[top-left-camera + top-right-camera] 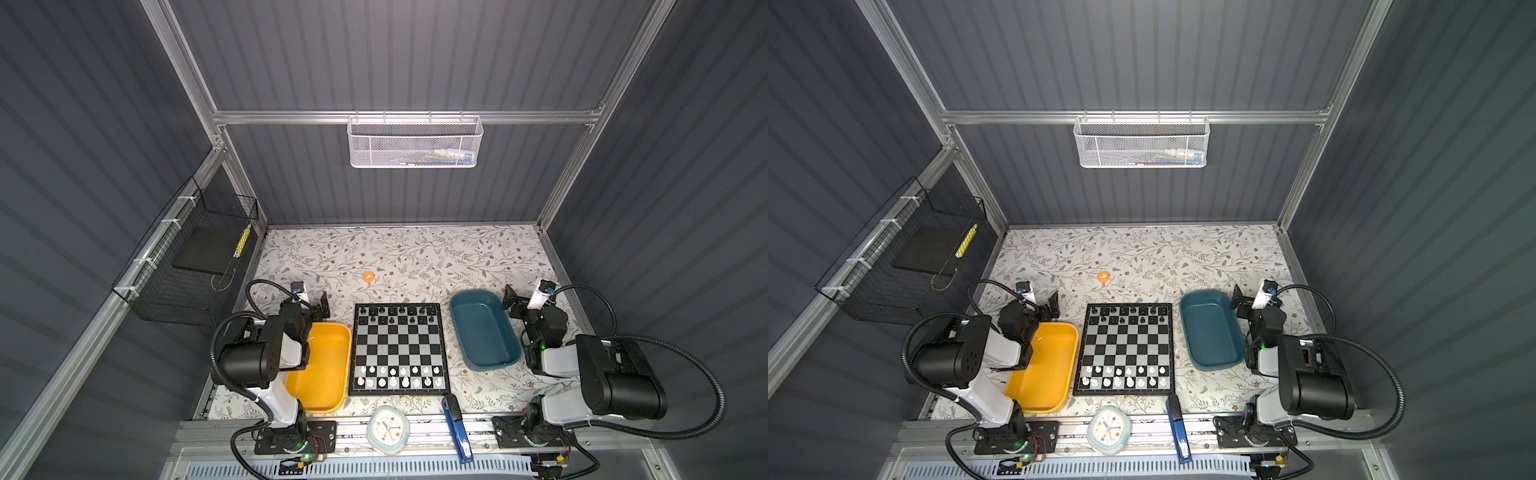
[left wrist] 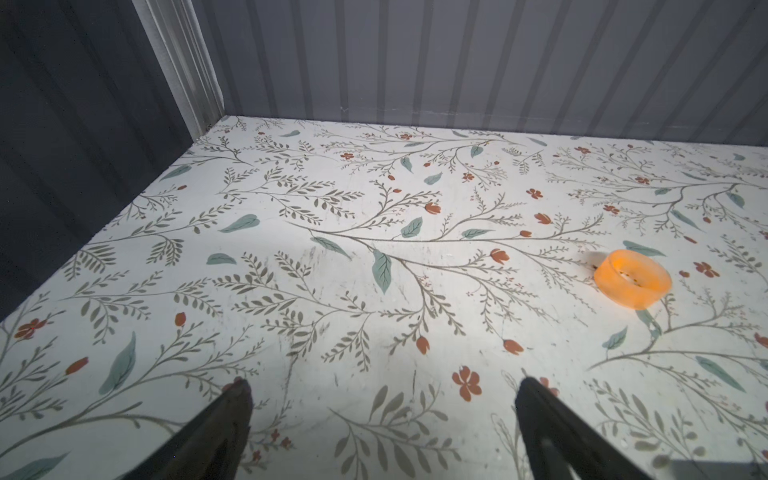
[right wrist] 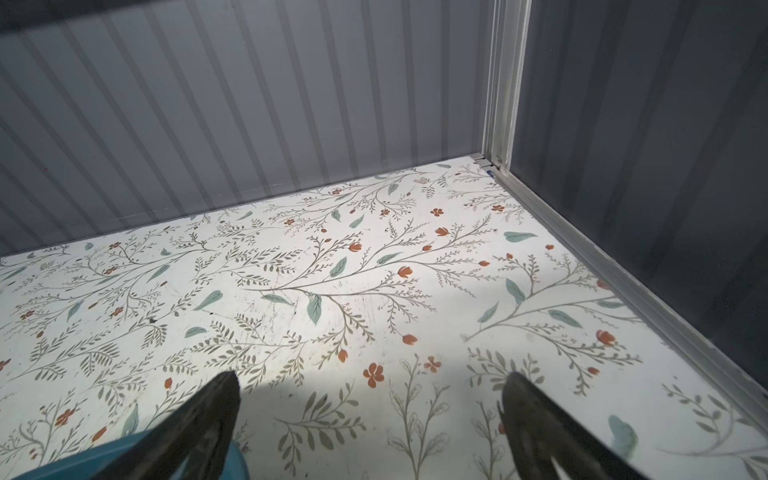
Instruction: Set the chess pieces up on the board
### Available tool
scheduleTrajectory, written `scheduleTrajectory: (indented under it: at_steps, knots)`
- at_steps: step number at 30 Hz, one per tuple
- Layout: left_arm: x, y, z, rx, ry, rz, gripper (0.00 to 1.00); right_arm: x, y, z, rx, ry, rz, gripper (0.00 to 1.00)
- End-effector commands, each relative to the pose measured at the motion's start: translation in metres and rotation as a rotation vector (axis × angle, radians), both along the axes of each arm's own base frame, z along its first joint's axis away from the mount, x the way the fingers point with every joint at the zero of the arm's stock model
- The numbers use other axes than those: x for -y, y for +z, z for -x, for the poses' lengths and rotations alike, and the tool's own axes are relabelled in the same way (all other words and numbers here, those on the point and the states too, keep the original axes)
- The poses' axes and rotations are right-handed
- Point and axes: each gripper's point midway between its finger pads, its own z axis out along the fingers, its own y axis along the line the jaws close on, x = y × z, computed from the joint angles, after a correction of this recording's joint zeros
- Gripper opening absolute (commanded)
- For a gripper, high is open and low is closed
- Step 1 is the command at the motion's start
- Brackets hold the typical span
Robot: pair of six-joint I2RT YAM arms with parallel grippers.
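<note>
1. The left gripper (image 2: pixel 384 386) has its jaws spread wide with nothing between them. It hangs over bare floral tabletop off the board's far left corner.
2. The right gripper (image 3: pixel 372 378) is likewise released and empty, off the teal tray's far right corner.
3. On the board (image 1: pixel 399 345), the black chess pieces (image 1: pixel 392 319) fill the two far rows and the white chess pieces (image 1: pixel 393 380) the two near rows. The middle is bare.
4. The yellow tray (image 1: pixel 328 374) left of the board and the teal tray (image 1: pixel 484 332) right of it show no pieces, though the left arm hides part of the yellow one.
5. Judgement: the set-up looks complete, or at a last check. Any next move would be a fine pinch to centre a stray piece. The pieces are too small to tell their kinds or order.
6. Only the top views show the board and the inside of the trays.
7. The left wrist view adds a close look at an orange ring (image 2: pixel 632 279) beyond the board's far edge. The right wrist view catches only the teal tray's rim.
</note>
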Motion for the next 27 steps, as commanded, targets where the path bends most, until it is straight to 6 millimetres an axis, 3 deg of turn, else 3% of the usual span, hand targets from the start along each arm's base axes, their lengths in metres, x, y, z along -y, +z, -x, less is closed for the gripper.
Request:
scheduleTrajectory:
  at_steps: [1,5,10,14,27]
  knots:
    - [-0.006,0.007,0.002,0.044,0.024,0.003,1.0,-0.003,0.001,-0.014,-0.058,0.03,0.001,0.99]
    - [-0.017,-0.001,-0.008,-0.028,0.099,0.018,1.0,-0.005,0.0,-0.015,-0.059,0.034,0.012,0.99]
    - [-0.014,-0.004,-0.017,-0.06,0.078,0.013,1.0,-0.008,0.0,-0.015,-0.06,0.052,0.016,0.99]
    - [-0.01,-0.007,-0.022,-0.085,0.055,0.007,1.0,-0.029,-0.001,-0.019,-0.076,0.175,0.04,0.99]
    - [-0.007,-0.009,-0.025,-0.104,0.043,-0.005,0.99,-0.029,-0.001,-0.018,-0.076,0.169,0.047,0.99]
